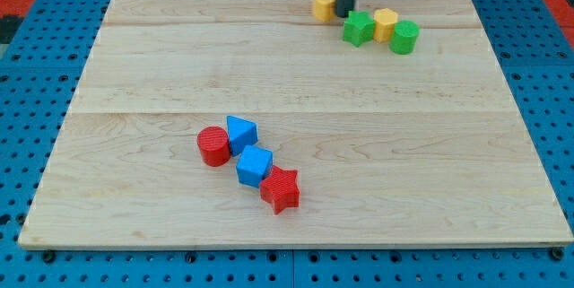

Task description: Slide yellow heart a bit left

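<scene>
A yellow block (pixel 323 4) lies near the view's top, right of centre; its right side is behind the rod and its shape is hard to make out. My tip (pixel 345 13) stands against that block's right side. A second yellow block (pixel 386 24) sits to the right, between a green star-like block (pixel 358 29) and a green cylinder (pixel 404 37). I cannot tell for sure which yellow block is the heart. My tip is just up and left of the green star-like block.
The wooden board (pixel 287 82) rests on a blue pegboard. At the lower left of centre lie a red cylinder (pixel 213 145), a blue wedge-shaped block (pixel 241 133), a blue cube-like block (pixel 255 165) and a red star (pixel 281 189), close together.
</scene>
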`<state>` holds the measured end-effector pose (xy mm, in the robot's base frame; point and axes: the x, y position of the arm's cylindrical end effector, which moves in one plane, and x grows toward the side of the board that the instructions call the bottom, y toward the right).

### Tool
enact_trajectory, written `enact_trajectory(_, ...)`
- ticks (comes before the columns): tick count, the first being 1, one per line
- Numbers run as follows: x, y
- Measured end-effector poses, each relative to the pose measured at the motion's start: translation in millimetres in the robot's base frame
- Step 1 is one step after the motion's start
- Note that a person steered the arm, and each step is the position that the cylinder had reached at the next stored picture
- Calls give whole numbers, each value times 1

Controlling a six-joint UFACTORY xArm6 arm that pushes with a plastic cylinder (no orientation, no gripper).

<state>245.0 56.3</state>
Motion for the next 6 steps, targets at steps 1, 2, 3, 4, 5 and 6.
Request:
enact_trajectory(1, -13, -42)
enact_trajectory(2, -15, 17)
enact_trajectory(3, -52, 45)
enact_trajectory(4, -53, 21)
enact_trajectory(5, -51, -47)
enact_trajectory(6, -34, -57)
